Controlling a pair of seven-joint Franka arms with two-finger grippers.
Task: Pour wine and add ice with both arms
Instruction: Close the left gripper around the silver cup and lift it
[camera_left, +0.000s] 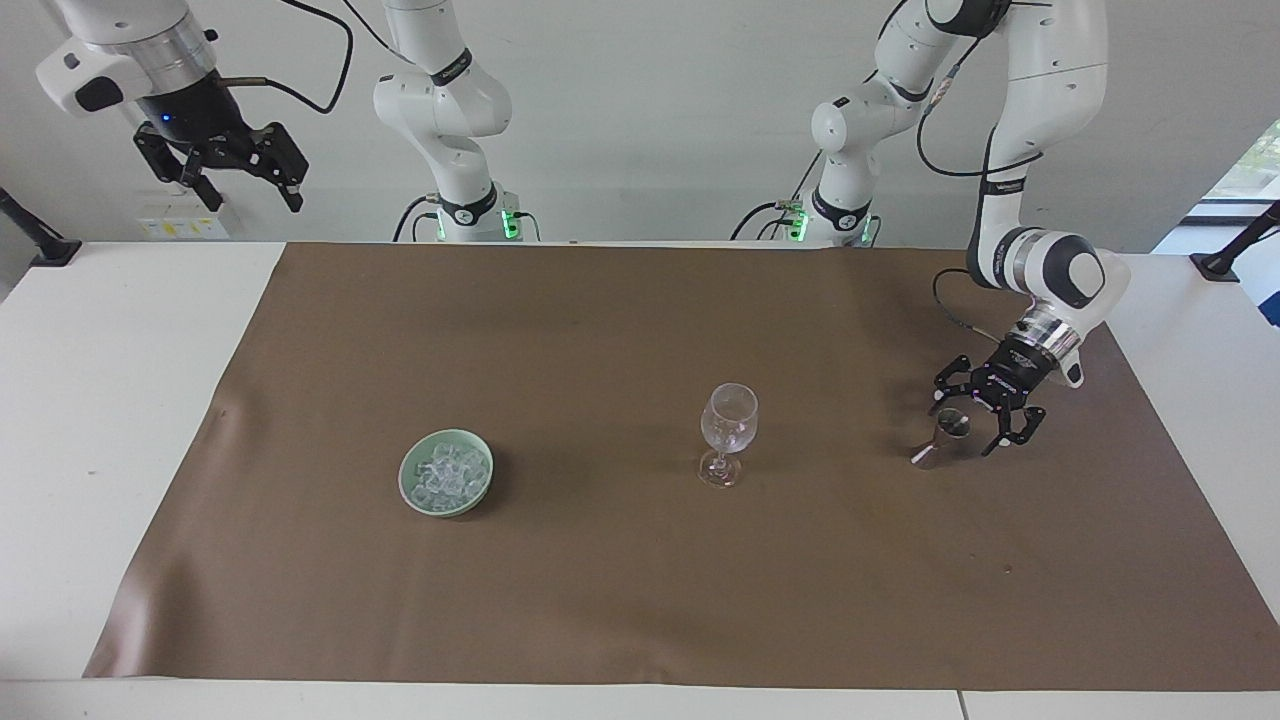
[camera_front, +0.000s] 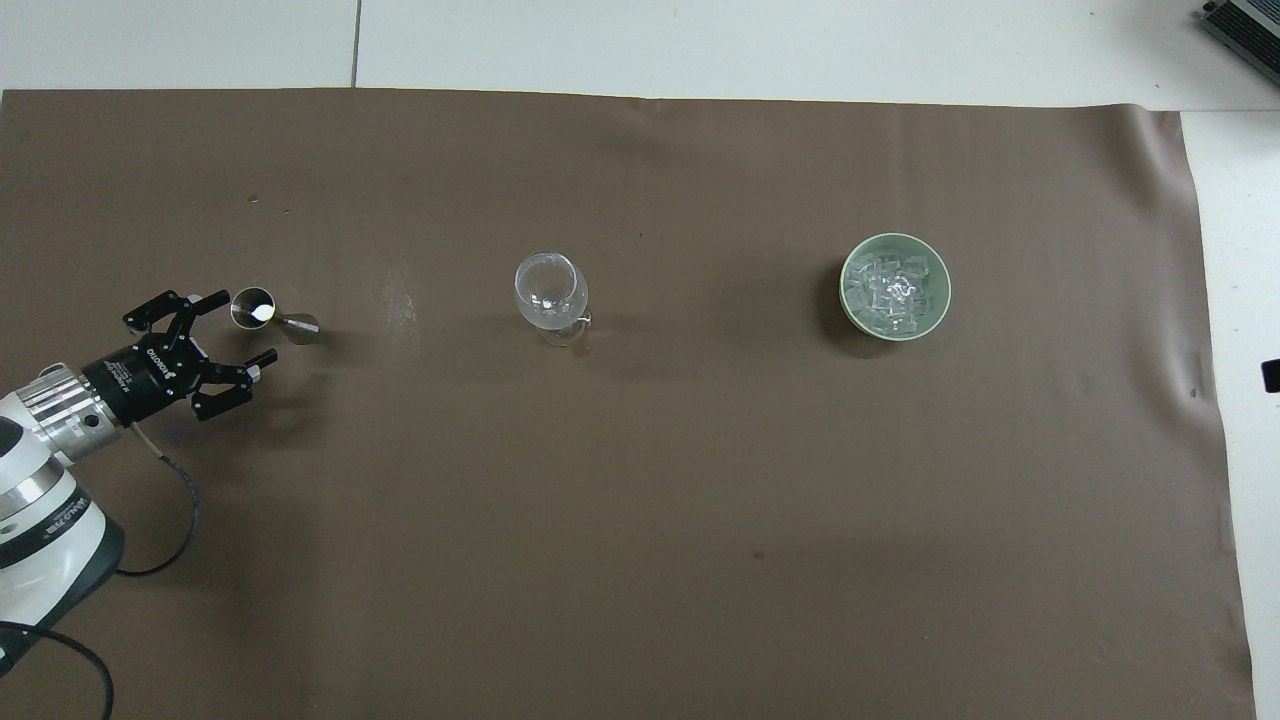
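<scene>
Nothing done yet, by the look of it. Right gripper (camera_left: 232, 178) waiting, raised high off the mat, jaws spread, empty. Left gripper (camera_left: 982, 418) low at the jigger (camera_left: 945, 436), jaws spread around its cup, no grasp seen. Wine glass (camera_left: 728, 432) upright mid-mat, seemingly empty. Ice (camera_left: 449, 473) heaped in green bowl (camera_left: 410, 487) toward right arm's end. Pour and ice both left.

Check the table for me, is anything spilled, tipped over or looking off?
Nothing stands out. The wine glass and the metal jigger stand upright on the brown mat, and the ice sits inside its green bowl. No spill shows. The left claw is open beside the jigger.
</scene>
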